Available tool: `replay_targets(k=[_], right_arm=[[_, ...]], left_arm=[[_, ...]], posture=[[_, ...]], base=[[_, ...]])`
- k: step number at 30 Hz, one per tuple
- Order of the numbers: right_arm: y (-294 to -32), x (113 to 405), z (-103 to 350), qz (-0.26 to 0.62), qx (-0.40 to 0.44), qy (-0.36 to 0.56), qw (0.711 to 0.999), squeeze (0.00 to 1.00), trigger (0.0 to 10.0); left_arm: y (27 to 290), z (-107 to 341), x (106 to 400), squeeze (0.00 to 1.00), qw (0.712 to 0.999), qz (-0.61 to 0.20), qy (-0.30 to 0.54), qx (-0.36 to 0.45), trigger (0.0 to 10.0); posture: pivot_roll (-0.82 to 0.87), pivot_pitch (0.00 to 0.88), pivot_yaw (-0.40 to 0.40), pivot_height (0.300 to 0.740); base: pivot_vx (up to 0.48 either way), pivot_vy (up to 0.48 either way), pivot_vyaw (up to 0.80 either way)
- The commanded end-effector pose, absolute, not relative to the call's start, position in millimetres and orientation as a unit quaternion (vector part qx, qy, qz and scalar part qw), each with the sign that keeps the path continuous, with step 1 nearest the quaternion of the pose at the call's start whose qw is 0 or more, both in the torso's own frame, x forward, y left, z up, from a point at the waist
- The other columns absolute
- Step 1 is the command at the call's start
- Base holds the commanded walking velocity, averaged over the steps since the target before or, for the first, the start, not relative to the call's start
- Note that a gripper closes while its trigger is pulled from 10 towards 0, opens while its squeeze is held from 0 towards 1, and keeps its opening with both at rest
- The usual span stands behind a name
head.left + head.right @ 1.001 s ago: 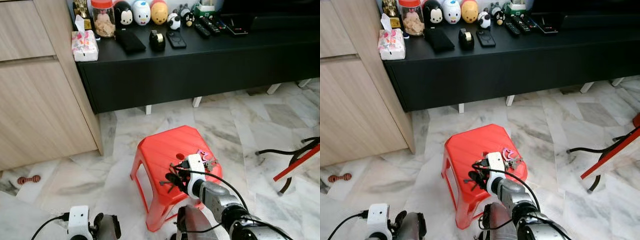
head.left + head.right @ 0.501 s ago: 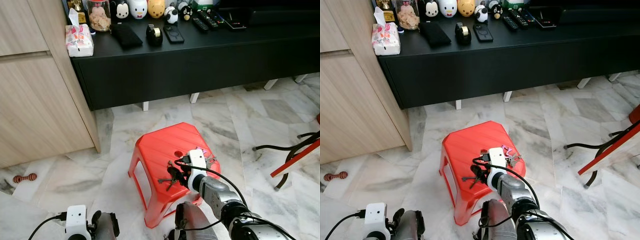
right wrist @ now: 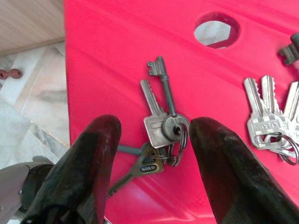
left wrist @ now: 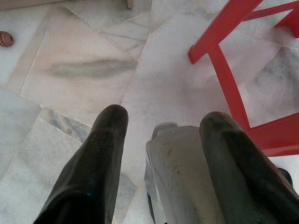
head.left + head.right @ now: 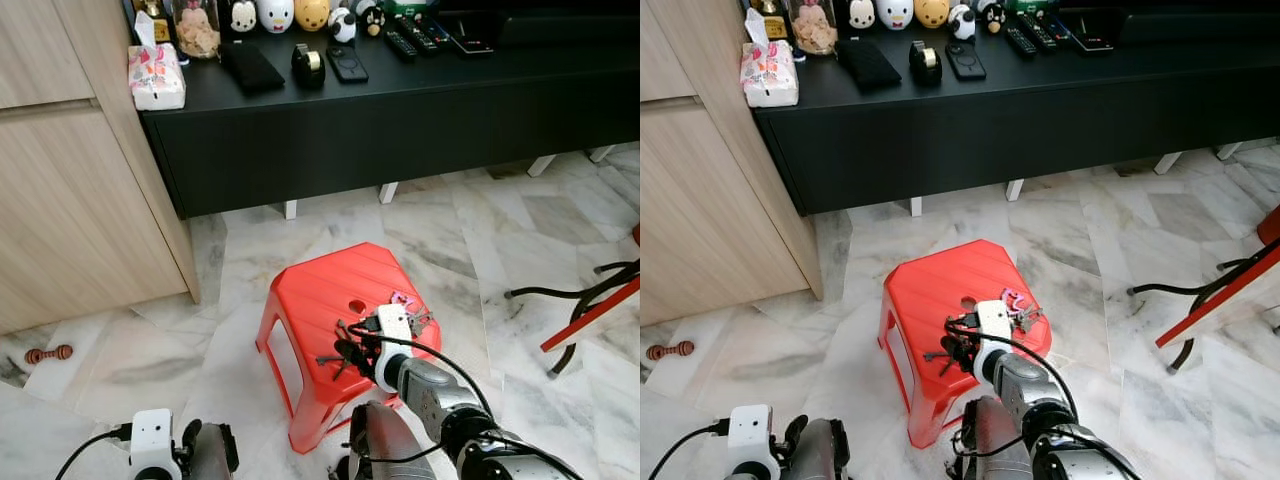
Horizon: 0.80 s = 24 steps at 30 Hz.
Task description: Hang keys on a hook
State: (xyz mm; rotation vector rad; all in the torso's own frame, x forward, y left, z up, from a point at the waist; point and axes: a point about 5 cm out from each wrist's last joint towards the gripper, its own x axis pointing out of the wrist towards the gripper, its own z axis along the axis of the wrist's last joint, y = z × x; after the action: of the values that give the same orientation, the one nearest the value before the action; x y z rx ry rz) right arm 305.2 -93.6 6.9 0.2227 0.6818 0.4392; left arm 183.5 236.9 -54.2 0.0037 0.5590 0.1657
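Observation:
A bunch of dark old keys (image 3: 161, 128) on a ring lies on the red plastic stool (image 5: 320, 290). My right gripper (image 3: 155, 125) hovers low over it, open, one finger on each side of the ring and apart from the keys. A second bunch of silver keys (image 3: 271, 126) with a pink tag (image 5: 403, 299) lies just beyond, near the stool's round hole (image 3: 216, 30). My left gripper (image 4: 163, 126) hangs open over the marble floor beside a stool leg (image 4: 229, 88), holding nothing.
A long black console (image 5: 400, 110) stands behind the stool, carrying a tissue box (image 5: 155, 77), a jar, figurines and remotes. A wooden cabinet (image 5: 70, 200) fills the left side. Dark chair legs (image 5: 590, 300) reach in at right. A small toy (image 5: 45, 354) lies on the floor.
The whole view has shifted slightly with the camera. My right gripper stays open over the dark keys on the stool.

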Motion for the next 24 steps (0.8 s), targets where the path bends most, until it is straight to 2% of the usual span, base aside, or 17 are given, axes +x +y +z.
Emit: replay_targets(k=[1, 24], right_arm=[[-96, 303, 4, 0.204, 0.110, 0.339, 0.912, 0.00, 10.0], [-99, 294, -7, 0.197, 0.104, 0.361, 0.905, 0.00, 10.0]], left_arm=[[210, -98, 110, 0.00, 0.901, 0.054, 0.430, -0.026, 10.0], [207, -99, 111, 0.00, 0.901, 0.052, 0.430, -0.028, 10.0]], posture=[[0.11, 0.246, -0.191, 0.611], [0.11, 0.245, -0.199, 0.611]], base=[[0.000, 0.000, 0.00], [0.000, 0.000, 0.00]])
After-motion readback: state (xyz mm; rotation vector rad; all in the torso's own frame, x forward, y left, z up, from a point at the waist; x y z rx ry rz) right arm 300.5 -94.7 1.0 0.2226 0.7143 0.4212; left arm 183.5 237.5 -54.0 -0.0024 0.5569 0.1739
